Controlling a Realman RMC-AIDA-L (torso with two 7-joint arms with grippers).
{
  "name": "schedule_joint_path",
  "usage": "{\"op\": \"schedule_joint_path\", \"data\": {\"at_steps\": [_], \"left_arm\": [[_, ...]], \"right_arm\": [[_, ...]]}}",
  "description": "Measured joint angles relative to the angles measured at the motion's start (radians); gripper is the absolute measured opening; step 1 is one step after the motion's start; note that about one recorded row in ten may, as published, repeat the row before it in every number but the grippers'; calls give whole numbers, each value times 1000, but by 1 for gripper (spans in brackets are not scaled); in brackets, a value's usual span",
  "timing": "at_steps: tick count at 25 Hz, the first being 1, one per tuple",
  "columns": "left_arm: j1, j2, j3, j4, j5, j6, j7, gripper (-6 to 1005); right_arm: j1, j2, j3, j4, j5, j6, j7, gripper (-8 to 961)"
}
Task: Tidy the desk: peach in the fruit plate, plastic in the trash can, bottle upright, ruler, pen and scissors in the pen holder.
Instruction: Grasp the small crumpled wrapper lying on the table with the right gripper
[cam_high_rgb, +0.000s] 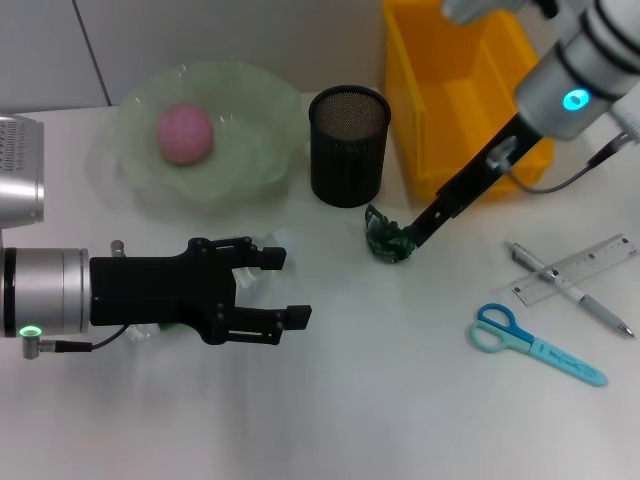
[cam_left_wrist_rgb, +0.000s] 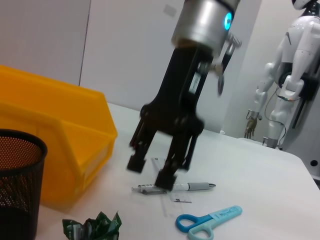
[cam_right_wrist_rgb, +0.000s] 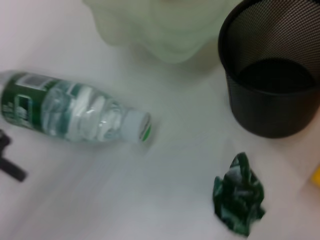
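- The right gripper (cam_left_wrist_rgb: 150, 170) hangs with its two black fingers spread apart, nothing between them; in the head view its tips come down right at the crumpled green plastic (cam_high_rgb: 388, 238), though I cannot tell whether they touch it.
- That plastic is a small wad of wrapper lying on the desk (cam_high_rgb: 380, 420) just in front of the mesh pen holder (cam_high_rgb: 348, 145) and near the yellow trash can (cam_high_rgb: 455, 90). It looks feather-light, soft and springy, so it should crush under a pinch; closing across the bulk of the wad seems safer than catching a loose edge, which could slip free.
- The left gripper (cam_high_rgb: 278, 288) hovers low with its fingers parted, empty, directly above the bottle (cam_right_wrist_rgb: 75, 114).
- The bottle lies on its side, cap on, near the fruit plate (cam_high_rgb: 255, 95). Clear thin plastic with a green label: likely light, smooth and prone to roll, with walls that dent. A hold around the labelled middle would probably steady it for standing up.
- The peach (cam_high_rgb: 184, 134) already sits in the plate.
- The ruler (cam_high_rgb: 575, 268), pen (cam_high_rgb: 570, 288) and scissors (cam_high_rgb: 535, 345) lie flat by the right arm, the pen crossing the ruler. They are thin, stiff and flush to the desk, so hard to get under.
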Motion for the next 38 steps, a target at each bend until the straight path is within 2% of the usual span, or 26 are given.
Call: {"op": "schedule_joint_path", "data": {"at_steps": [3, 4, 5, 9, 19, 38], "left_arm": [[2, 2, -1, 0, 0, -1, -7, 847], [2, 2, -1, 0, 0, -1, -7, 847], [2, 2, -1, 0, 0, -1, -7, 847], [7, 6, -1, 1, -1, -1, -16, 847], [9, 8, -2, 1, -5, 0, -18, 847], [1, 8, -6, 8, -7, -1, -30, 846]], "right_arm": [[-13, 32, -53, 2, -1, 76, -16, 753], [-19, 50, -90, 5, -1, 122, -24, 752], [-19, 50, -90, 5, -1, 122, -24, 751], [-43, 81, -173, 2, -2, 224, -38, 747], [-49, 92, -244, 65, 43, 360, -88, 736], [-43, 95, -265, 128, 72, 431, -125, 715]]}}
